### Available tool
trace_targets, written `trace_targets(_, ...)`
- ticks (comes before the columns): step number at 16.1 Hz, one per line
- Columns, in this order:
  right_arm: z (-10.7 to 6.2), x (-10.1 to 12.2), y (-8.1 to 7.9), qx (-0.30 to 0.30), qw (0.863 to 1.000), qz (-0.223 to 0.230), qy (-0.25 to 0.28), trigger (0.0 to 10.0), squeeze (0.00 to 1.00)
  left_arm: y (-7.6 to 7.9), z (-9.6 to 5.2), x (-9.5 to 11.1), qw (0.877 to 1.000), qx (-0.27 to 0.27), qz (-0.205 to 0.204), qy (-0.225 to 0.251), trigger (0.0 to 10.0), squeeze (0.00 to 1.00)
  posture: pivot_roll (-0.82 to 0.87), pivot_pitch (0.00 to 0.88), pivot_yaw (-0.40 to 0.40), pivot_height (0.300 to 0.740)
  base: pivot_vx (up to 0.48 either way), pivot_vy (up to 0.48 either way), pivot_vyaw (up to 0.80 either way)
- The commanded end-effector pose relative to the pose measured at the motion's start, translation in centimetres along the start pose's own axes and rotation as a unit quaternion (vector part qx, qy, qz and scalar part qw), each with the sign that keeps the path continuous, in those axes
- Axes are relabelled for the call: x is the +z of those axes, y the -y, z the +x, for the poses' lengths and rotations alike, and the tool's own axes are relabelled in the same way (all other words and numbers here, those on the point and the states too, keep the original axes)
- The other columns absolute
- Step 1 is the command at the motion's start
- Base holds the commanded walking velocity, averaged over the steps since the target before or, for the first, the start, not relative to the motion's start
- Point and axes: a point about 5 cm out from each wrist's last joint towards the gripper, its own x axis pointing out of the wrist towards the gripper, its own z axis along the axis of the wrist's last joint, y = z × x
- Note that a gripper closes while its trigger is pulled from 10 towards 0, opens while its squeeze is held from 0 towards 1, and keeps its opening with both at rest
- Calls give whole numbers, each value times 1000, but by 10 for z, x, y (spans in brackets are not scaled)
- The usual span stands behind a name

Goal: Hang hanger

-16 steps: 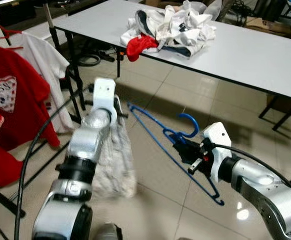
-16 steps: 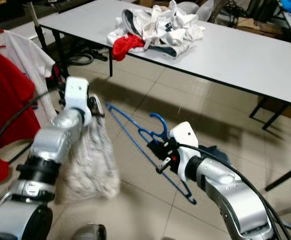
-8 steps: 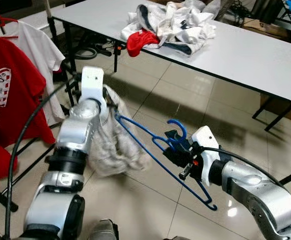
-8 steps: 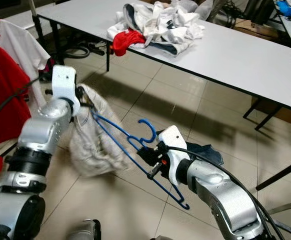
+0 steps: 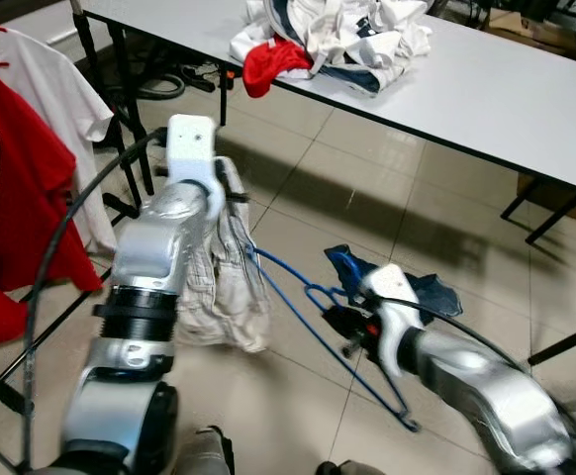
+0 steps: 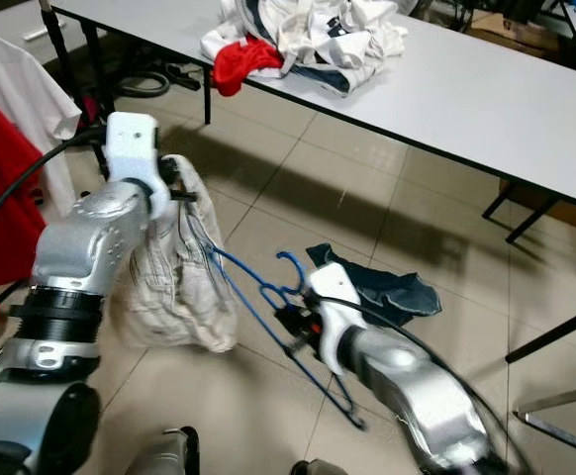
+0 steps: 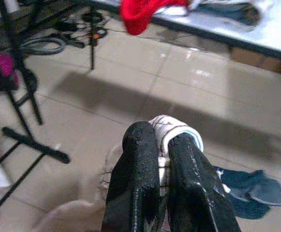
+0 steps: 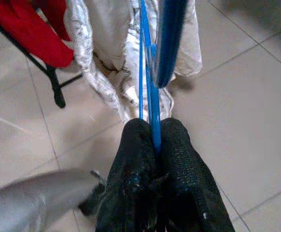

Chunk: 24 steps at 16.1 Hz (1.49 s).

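left gripper (image 7: 162, 145): up high over the tiled floor (image 5: 347, 188); fingers pinched tight on a bunched fold of the pale garment (image 5: 224, 297), which hangs down off them like a sack
right gripper (image 8: 152, 140): lower down and out front; fingers squeezed together on the blue hanger (image 5: 298, 287), thin wire running right between them
hanger: tilted across the gap between the two arms; one end pokes into the pale garment, hook end sits by the right gripper, the far shoulder slants down toward the floor
floor stuff: a dark blue cloth (image 6: 387, 287) lies crumpled on the tiles just past the right arm
rack side: red shirt (image 5: 11, 198) and a white shirt (image 5: 55, 99) hang off to the left
table (image 5: 506, 89): white, behind everything; a pile of clothes (image 5: 333, 40) heaped on it, red piece drooping over the edge
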Motion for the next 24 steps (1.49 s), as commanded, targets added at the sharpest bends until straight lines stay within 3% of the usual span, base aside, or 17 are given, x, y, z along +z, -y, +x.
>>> trace_targets(1, 5, 1, -2, 2, 1000, -2, 6, 10000, 0, 12, -5, 27, 999, -21, 15, 46, 10000, 0, 129, 123, -97, 740, 0, 0, 0)
trace_targets(5, 15, 9, -4, -4, 999, 15, 31, 10000, 0, 6, -8, 29, 999, -9, 31, 43, 10000, 0, 164, 115, -92, 740, 0, 0, 0)
trace_targets(7, 26, 8, 10, -75, 997, 19, 29, 10000, 0, 3, -12, 35, 999, -3, 28, 43, 10000, 0, 174, 108, -89, 740, 0, 0, 0)
trace_targets(9, 29, 11, 28, -180, 982, 36, 47, 10000, 0, 0, -16, 45, 998, 1, 23, 56, 10000, 0, 187, 100, -92, 740, 0, 0, 0)
trace_targets(11, 25, 12, 38, -230, 970, 51, 65, 10000, 0, -5, -20, 52, 998, 6, 25, 62, 10000, 0, 192, 91, -93, 740, 0, 0, 0)
trace_targets(12, 18, 14, 54, -286, 950, 84, 90, 10000, 0, -7, -22, 57, 997, 3, 30, 69, 10000, 0, 196, 88, -95, 740, 0, 0, 0)
trace_targets(14, 5, 29, 69, -330, 925, 112, 152, 10000, 0, -8, -27, 59, 996, -1, 39, 74, 10000, 0, 196, 77, -99, 740, 0, 0, 0)
trace_targets(15, 8, 32, 70, -300, 932, 128, 159, 10000, 0, -5, -27, 60, 997, -7, 30, 74, 10000, 0, 199, 74, -101, 740, 0, 0, 0)
trace_targets(17, 31, 25, 50, -164, 958, 194, 135, 10000, 0, 7, -27, 61, 997, -22, 19, 72, 10000, 0, 217, 70, -109, 740, 0, 0, 0)
trace_targets(20, 49, 12, 23, -75, 966, 220, 116, 10000, 0, 19, -28, 64, 997, -38, 2, 71, 10000, 0, 247, 78, -109, 740, 0, 0, 0)
trace_targets(23, 61, 0, 20, -70, 959, 258, 93, 10000, 0, 25, -31, 66, 996, -56, -9, 67, 10000, 0, 255, 83, -97, 740, 0, 0, 0)
trace_targets(24, 69, -7, 25, -80, 948, 299, 76, 10000, 0, 31, -34, 66, 995, -75, -2, 61, 10000, 0, 260, 85, -95, 740, 0, 0, 0)
